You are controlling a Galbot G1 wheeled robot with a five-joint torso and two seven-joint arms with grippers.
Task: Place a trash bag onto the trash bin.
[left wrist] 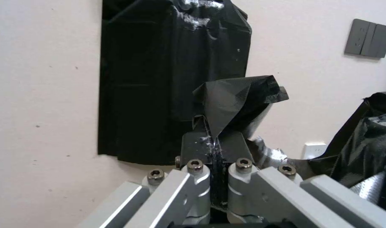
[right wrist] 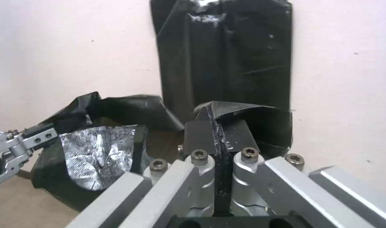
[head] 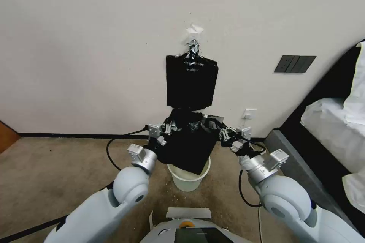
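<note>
Holding the trash bag stretched between them, the 2 grippers are hanging it just above the trash bin, which is standing on the carpeted floor close to the wall. The left gripper is pinching the bag's upper edge on the robot's left, and in the left wrist view its fingers are pressed together with a fold of black film sticking up between them. The right gripper is doing the same on the opposite edge; in the right wrist view its fingers are clamped flat on a crease of plastic. The bag's lower corner is dipping over the bin's rim, hiding part of the opening, while the bundle of spare bags is hanging from its metal clip on the wall behind, apart from the held bag. The step in hand looks to be lowering the bag into the bin and spreading its mouth over the rim. Doing that well probably means keeping both pinches firm, since the film is thin and slippery, and drawing the grippers apart evenly so the mouth is opening rather than staying folded. The bag is hanging skewed, so centring it over the bin before descending seems wise. The bin looks light and may tip or slide if an edge is dragging against it.
</note>
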